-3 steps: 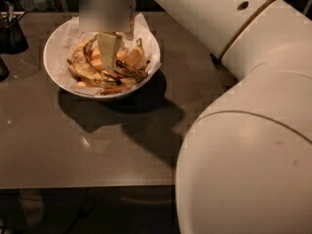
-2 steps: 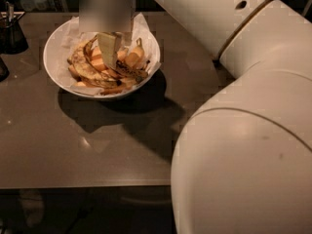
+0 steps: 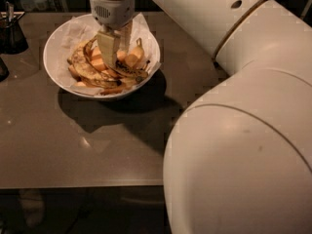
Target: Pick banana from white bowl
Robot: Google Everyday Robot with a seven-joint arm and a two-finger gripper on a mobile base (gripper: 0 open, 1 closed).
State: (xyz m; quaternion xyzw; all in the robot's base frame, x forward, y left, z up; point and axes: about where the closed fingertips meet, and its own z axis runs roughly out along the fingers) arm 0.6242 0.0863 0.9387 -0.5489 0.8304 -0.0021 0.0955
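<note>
Nearest, the robot's pale arm (image 3: 234,155) fills the lower right of the frame above the brown surface (image 3: 73,145). Farther back, in the upper left, the white bowl (image 3: 51,57) holds the banana (image 3: 84,68), which curves along its left side among plumper yellow-orange pieces. The gripper (image 3: 117,62) hangs straight down into the fruit just right of it, and it is partly open. The banana looks light, soft and easily bruised, so it is probably best taken gently across its firmer middle.

Spotted banana (image 3: 84,68) in white bowl (image 3: 49,62), seemingly under gripper (image 3: 115,58).
</note>
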